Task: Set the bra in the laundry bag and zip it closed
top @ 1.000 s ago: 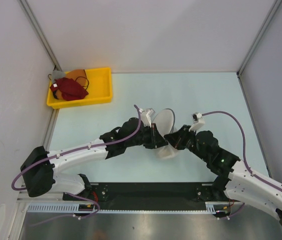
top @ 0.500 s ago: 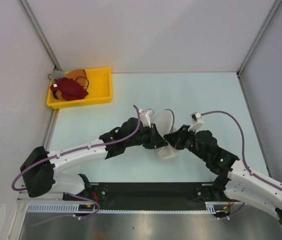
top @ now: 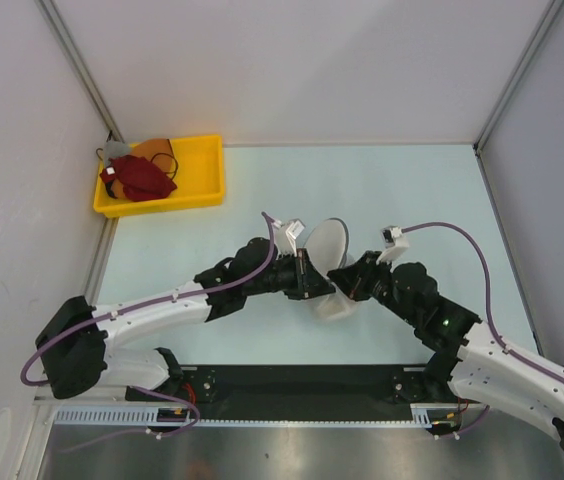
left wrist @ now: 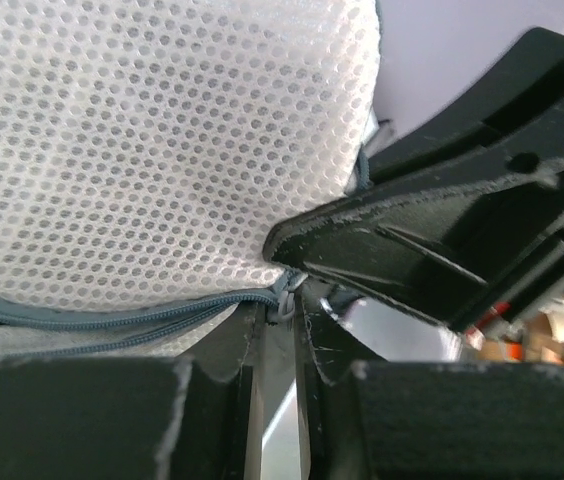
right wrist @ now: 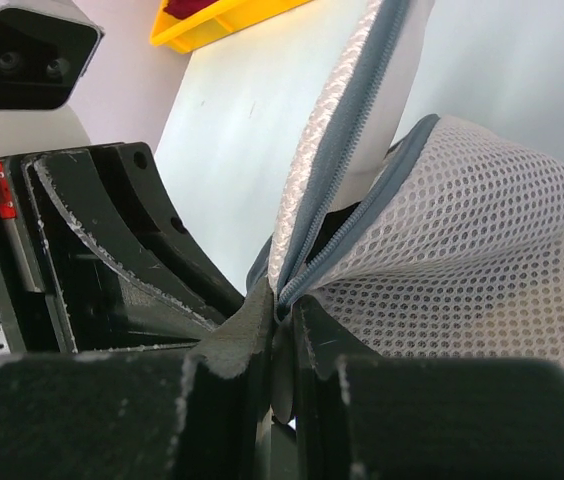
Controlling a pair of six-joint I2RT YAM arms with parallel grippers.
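Pinching laundry bag [top: 327, 241], yellow bin [top: 200, 172] well apart

laundry bag [top: 327, 242]: white mesh, grey zip, partly unzipped (halves parted)
pose: one half upright, one lying
location: middle of table [top: 412, 190]

Counter [top: 412, 190]: pale blue-green, flat, matte. White walls stand at left, far and right sides.
Yellow bin [top: 216, 170]: sits on counter in far left corner, near far wall, just beside left wall.
Laundry bag [top: 330, 240]: near counter middle, slightly toward near edge, well apart from bin. One white mesh half stands upright, other half low at surface; contact with counter not clear.
Black base strip [top: 302, 380]: runs along near edge, both arm bases on it.
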